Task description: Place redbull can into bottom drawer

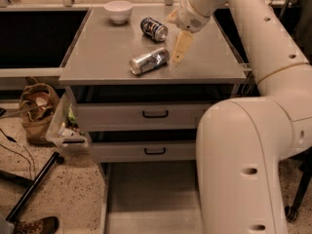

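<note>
The redbull can [148,61] is slim and silver and lies on its side near the front middle of the grey cabinet top [107,52]. My gripper [178,50] hangs just right of the can's right end, close above the top, and holds nothing. The bottom drawer [146,204] is pulled out at floor level, a shallow grey tray with nothing showing in it. My arm covers its right part.
A shorter dark blue can [154,29] lies behind the silver one, and a white bowl [119,10] stands at the back left. Two upper drawers with black handles [155,114] are partly open. A brown bag [36,106], a plastic bin [63,126] and a black pole [31,186] are on the floor at left.
</note>
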You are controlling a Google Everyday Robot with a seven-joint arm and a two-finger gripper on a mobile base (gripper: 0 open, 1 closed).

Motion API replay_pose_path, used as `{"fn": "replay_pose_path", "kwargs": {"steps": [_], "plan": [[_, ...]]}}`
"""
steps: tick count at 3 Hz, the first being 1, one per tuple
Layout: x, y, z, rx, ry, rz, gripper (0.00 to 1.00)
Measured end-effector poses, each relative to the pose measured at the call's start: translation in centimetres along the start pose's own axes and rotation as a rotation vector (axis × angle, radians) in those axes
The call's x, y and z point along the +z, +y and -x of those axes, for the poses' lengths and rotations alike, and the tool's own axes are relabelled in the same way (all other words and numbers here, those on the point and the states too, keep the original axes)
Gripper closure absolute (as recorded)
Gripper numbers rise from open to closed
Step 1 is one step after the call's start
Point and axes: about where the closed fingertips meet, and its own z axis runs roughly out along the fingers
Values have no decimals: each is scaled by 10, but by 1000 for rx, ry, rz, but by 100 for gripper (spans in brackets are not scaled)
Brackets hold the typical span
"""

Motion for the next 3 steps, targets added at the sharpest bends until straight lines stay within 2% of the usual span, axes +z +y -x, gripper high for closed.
{"fn": "replay_pose_path", "kwargs": {"steps": [1,2,3], "plan": [[16,-8,31,-61,-32,18,0],[29,-12,50,-97,-45,31,0],[43,-13,50,-90,-50,50,0]]}}
